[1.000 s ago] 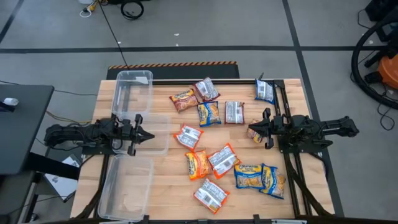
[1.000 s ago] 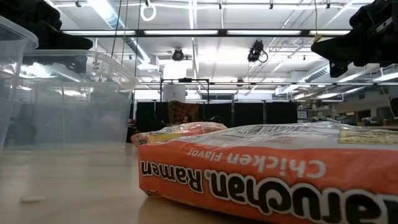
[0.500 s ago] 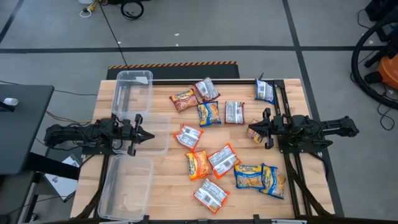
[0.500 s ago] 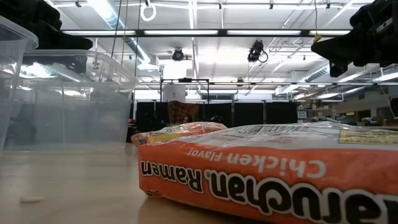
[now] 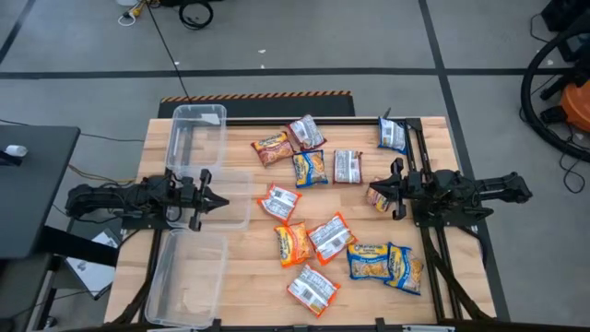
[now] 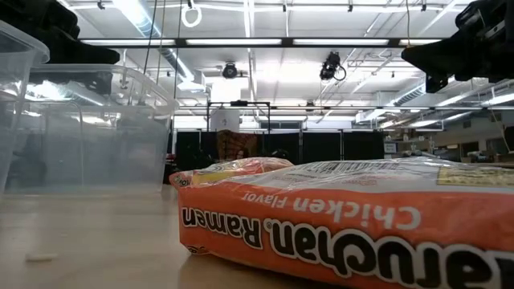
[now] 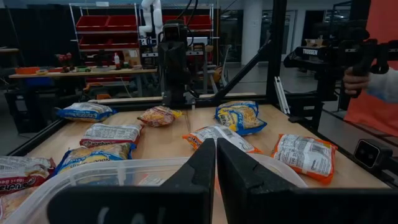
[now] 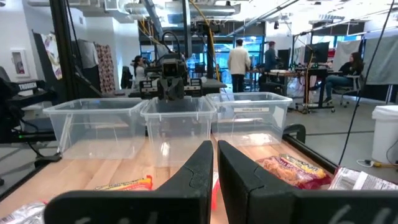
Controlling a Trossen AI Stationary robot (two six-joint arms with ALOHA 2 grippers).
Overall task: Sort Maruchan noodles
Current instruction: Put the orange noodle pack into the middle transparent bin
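Several Maruchan noodle packets lie flat on the wooden table: an orange one (image 5: pixel 293 244), a blue-and-yellow one (image 5: pixel 311 168), a red-and-silver one (image 5: pixel 348 166), and others around them. One orange packet (image 6: pixel 345 225) fills the foreground of the low view. My left gripper (image 5: pixel 221 199) (image 7: pixel 216 163) hovers shut over the middle clear bin (image 5: pixel 238 198). My right gripper (image 5: pixel 372 193) (image 8: pixel 215 167) hovers shut high above a packet (image 5: pixel 380 199) near the table's right side. Neither gripper touches anything.
Three clear bins stand in a column along the table's left side (image 5: pixel 195 138) (image 5: pixel 187 277) (image 8: pixel 177 124). Dark frame rails (image 5: pixel 419 148) run along the right edge. A person (image 7: pixel 373 68) stands beyond the table, and more people (image 8: pixel 237 62) are in the room behind.
My right arm has shifted slightly: in the low view its outline sits a little higher, and in the high view a little more of the packet under its tip shows. No packet has moved.
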